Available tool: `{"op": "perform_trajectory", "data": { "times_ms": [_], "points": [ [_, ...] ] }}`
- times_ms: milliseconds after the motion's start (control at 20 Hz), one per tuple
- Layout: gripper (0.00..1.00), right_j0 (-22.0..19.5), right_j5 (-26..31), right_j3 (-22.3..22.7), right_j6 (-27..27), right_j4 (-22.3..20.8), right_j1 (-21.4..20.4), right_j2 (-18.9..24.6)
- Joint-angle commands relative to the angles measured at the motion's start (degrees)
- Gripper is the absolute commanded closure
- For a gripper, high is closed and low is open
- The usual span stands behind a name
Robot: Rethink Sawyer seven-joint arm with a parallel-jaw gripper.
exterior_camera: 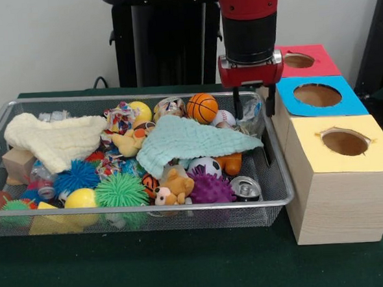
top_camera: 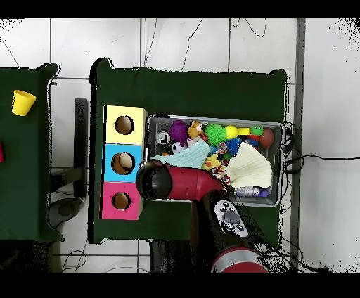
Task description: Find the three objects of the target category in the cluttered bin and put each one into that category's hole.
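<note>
A wire mesh bin (exterior_camera: 282,196) (top_camera: 214,117) holds mixed toys. Among them are an orange basketball (exterior_camera: 203,107), a baseball (exterior_camera: 223,117), a soccer ball (exterior_camera: 206,165), a drink can (exterior_camera: 247,188), spiky balls in green (exterior_camera: 121,190) and purple (exterior_camera: 212,189), a plush dog (exterior_camera: 175,185) and two cloths, teal (exterior_camera: 190,139) and cream (exterior_camera: 55,140). My gripper (exterior_camera: 253,104) hangs open over the bin's right end, above a clear plastic item (exterior_camera: 252,114), holding nothing. Beside the bin stand three boxes with round holes: red (exterior_camera: 301,60), blue (exterior_camera: 318,95), yellow (exterior_camera: 345,142). Overhead, the arm (top_camera: 169,180) hides the gripper.
The boxes stand close against the bin's right side in the front view, and the blue box is just right of the gripper. A wooden block (exterior_camera: 17,164) lies at the bin's left end. Overhead, a yellow cup (top_camera: 22,102) stands on a separate table.
</note>
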Motion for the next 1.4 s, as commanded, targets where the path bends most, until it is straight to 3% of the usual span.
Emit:
{"op": "perform_trajectory", "data": {
  "times_ms": [50, 500, 750, 1100, 1400],
  "points": [
    [0.0, -3.2, -10.9, 2.43, 10.98, 1.24, 5.51, 6.71],
    [0.0, -0.72, -13.52, 2.05, 9.53, -0.67, 8.93, 1.66],
    [0.0, 0.02, -11.35, 3.56, 9.59, -0.4, 9.48, -0.19],
    [0.0, 1.56, -4.68, 6.19, 9.47, 0.57, 6.29, -3.07],
    [0.0, 2.54, -5.3, 8.0, 9.87, 0.28, 5.35, -4.53]
  ]
}}
